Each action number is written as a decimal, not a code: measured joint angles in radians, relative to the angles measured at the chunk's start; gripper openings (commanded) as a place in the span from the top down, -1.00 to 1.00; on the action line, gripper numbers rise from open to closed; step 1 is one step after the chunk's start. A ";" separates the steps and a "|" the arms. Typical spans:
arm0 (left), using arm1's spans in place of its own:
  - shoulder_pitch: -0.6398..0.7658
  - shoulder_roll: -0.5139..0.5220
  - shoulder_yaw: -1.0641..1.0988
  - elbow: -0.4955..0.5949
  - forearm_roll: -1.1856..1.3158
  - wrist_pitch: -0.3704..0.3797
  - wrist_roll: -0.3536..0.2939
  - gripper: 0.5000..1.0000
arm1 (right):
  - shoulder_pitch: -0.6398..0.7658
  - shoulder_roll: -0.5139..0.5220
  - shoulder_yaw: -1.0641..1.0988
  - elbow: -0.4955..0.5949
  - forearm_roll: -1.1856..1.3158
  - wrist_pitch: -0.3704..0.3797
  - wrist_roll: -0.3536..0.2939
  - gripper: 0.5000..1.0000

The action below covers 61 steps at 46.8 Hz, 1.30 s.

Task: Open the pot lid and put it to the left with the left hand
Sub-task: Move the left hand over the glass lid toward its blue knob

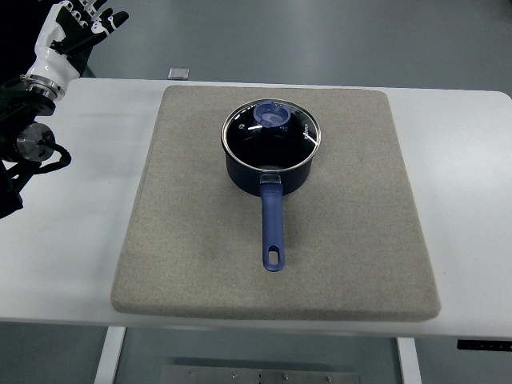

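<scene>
A dark blue saucepan [268, 164] stands on a grey mat [192, 240], its long blue handle [273, 228] pointing toward me. A glass lid [300, 136] with a blue knob [271, 115] sits closed on the pan. My left hand [80, 24] is at the top left corner, beyond the table's far edge, well to the left of the pan. Its white and black fingers are spread and hold nothing. The right hand does not show.
The mat lies on a white table [464, 176]. A small grey square object [179, 73] lies at the table's far edge. My left arm [24, 128] with black cables hangs over the table's left side. Bare mat lies left of the pan.
</scene>
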 measured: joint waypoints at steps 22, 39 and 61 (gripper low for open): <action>-0.010 0.002 0.008 -0.002 0.011 0.000 0.000 -0.97 | 0.000 0.000 0.000 0.000 0.000 0.000 0.000 -0.67; -0.041 0.011 0.026 -0.035 0.321 -0.010 0.000 -0.97 | 0.000 0.000 0.000 0.000 0.000 0.000 0.000 -0.67; -0.175 0.029 0.143 -0.165 0.786 -0.011 0.000 -0.97 | 0.000 0.000 0.000 0.000 0.000 0.000 0.000 -0.67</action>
